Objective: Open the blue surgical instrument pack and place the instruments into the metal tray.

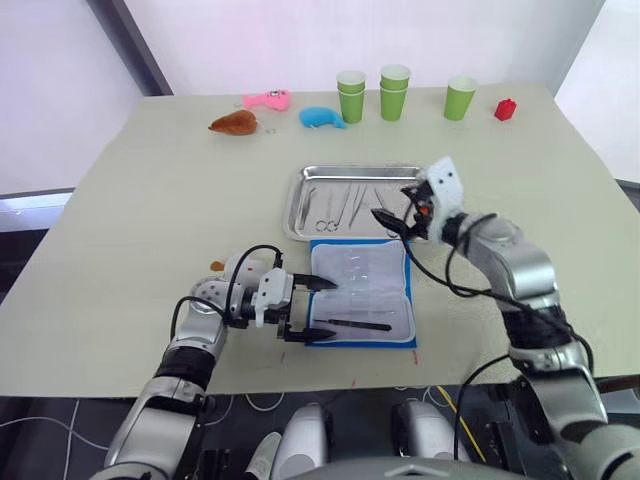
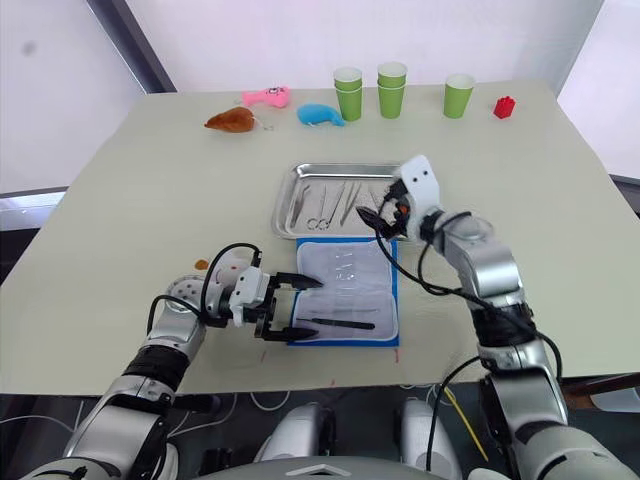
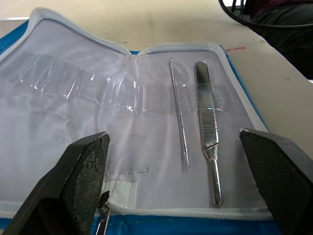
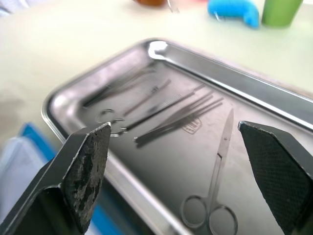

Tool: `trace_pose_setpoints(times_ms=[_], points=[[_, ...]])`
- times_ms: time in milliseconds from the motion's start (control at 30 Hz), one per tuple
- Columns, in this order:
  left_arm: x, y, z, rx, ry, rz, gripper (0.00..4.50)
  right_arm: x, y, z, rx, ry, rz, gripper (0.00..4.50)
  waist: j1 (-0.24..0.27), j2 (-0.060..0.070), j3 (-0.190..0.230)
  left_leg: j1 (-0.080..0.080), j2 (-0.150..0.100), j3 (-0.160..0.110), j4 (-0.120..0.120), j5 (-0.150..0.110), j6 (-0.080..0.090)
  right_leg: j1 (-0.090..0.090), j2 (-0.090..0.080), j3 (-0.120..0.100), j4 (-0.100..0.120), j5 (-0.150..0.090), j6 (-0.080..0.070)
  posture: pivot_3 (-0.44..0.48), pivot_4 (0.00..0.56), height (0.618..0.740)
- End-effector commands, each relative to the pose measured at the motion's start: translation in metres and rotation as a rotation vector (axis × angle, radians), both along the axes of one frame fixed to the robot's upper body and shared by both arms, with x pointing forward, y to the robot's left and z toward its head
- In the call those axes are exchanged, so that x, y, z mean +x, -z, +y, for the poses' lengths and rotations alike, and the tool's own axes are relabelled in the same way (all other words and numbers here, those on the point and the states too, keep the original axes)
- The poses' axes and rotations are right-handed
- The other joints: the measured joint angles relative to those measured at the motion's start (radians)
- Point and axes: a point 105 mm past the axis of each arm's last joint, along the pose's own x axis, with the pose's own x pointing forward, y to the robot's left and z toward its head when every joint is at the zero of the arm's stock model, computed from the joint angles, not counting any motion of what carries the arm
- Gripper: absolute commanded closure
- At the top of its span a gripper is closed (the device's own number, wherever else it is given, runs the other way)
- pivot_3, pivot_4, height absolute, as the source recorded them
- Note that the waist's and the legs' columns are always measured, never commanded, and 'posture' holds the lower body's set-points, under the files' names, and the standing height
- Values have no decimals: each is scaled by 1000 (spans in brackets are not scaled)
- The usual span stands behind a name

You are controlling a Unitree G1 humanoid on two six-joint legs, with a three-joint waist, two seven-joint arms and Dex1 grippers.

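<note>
Table (image 1: 130, 240) pale, wide. Metal tray (image 1: 300, 190) mid-table, several instruments (image 1: 345, 206) inside, ring-handled scissors (image 4: 215, 169) nearest right gripper. Blue surgical instrument pack (image 1: 362, 290) lies open just in front of tray, lining up; 2 tools left on it: flat-handled one (image 3: 208, 132), thin probe (image 3: 178, 110). Left gripper (image 1: 305, 308) at pack's near-left edge, fingers wide, empty. Right gripper (image 1: 392, 222) above tray's right end, fingers spread, seemingly empty.

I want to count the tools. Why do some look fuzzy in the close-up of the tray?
In the right wrist view, the far tools in the tray are blurred; the near scissors are sharper. The rim corner glares white. In the left wrist view, the pack and its two tools look crisp.
</note>
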Motion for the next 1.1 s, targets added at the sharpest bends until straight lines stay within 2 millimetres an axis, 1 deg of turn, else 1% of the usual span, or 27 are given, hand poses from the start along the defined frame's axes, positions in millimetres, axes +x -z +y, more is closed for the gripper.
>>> trace_pose_setpoints(times_ms=[33, 100, 167, 233, 267, 400, 533, 667, 833, 1000, 1100], points=[[-29, 50, 5, 94, 12, 209, 0, -31, -16, -9, 36, -140, -125, 147, 0, 0, 0, 0, 0, 0, 0, 0, 0, 0, 0, 0, 0, 0, 0, 0, 150, 740], [-29, 51, 5, 95, 14, 210, 0, -40, -11, -18, 35, -164, -121, 147, 1, 0, 0, 0, 0, 1, 0, 0, 0, 0, 0, 1, 0, 0, 0, 0, 150, 740], [-29, 51, 5, 96, 17, 211, 0, -56, -5, -34, 22, -223, -87, 147, 4, 0, 0, 0, 0, 1, 0, 0, 0, 0, 0, 1, 0, 0, 0, 0, 150, 740], [-29, 52, 5, 96, 19, 211, 0, -69, -3, -47, 24, -266, -62, 147, 0, -1, 0, 1, -1, 1, 0, 0, 0, 1, 0, 1, -1, 0, 0, 0, 150, 740], [-28, 52, 4, 96, 19, 211, 0, -72, -3, -51, 23, -278, -54, 147, 0, 1, -1, 1, -1, 1, 0, 0, 0, 1, 0, 2, -1, 0, 0, 0, 150, 740], [-26, 52, 3, 99, 20, 209, 0, -96, -16, -72, 59, -362, -28, 147, 3, 1, -1, 1, -1, 1, 0, 0, 0, 1, 1, 2, 0, 0, 0, 0, 150, 740], [-25, 51, 3, 100, 24, 209, 0, -115, -24, -90, 31, -427, -9, 147, 3, 1, -1, 2, -1, 1, 0, 0, 0, 1, 1, 2, -1, 0, 0, 0, 150, 740], [-23, 50, 3, 102, 26, 208, 0, -128, -33, -104, -1, -467, -3, 147, 4, 1, -1, 2, -1, 0, 1, 0, 0, 1, 1, 2, 0, 0, 0, 0, 150, 740], [-22, 49, 4, 103, 30, 207, 0, -141, -52, -122, -52, -507, -21, 147, 4, 1, -1, 2, -2, -1, 1, 0, 0, 2, 1, 2, 0, 0, 0, 0, 150, 740], [-23, 49, 5, 105, 31, 209, 0, -145, -66, -133, -146, -531, -65, 147, 3, 1, -1, 2, -2, -2, 1, 0, 0, 2, 1, 2, 0, -1, 0, 0, 150, 740], [-23, 48, 4, 102, 34, 207, 0, -145, -70, -133, -183, -552, -86, 147, 3, 0, -1, 2, -2, -2, 1, 0, 0, 2, 1, 2, 0, -1, 0, 0, 150, 740]])
